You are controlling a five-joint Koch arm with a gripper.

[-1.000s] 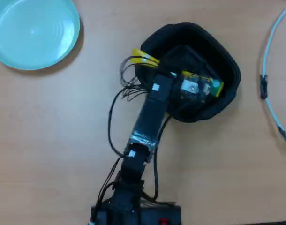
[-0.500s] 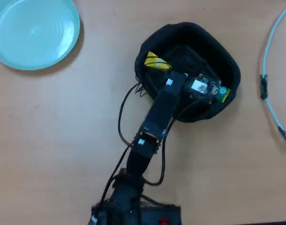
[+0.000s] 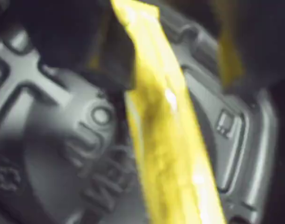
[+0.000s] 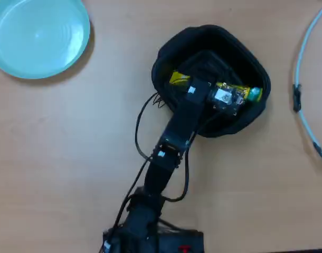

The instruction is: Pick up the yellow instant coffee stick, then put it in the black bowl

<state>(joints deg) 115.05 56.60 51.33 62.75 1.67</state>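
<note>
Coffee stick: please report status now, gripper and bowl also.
Gripper over the bowl, jaws partly open and still opening. Stick inside the bowl, above its floor; whether held or resting, cannot tell. Nothing in the way.

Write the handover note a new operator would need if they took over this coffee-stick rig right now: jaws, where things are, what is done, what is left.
Jaws: the gripper is low inside the black bowl; it is partly open and still opening.
Things: the yellow instant coffee stick lies within the bowl's outline, its green end near the right wall in the overhead view. In the wrist view the stick crosses the bowl's embossed floor.
Done: stick carried to the bowl.
Left: confirm release, then lift the arm clear.
The light-blue plate is not involved.
</note>
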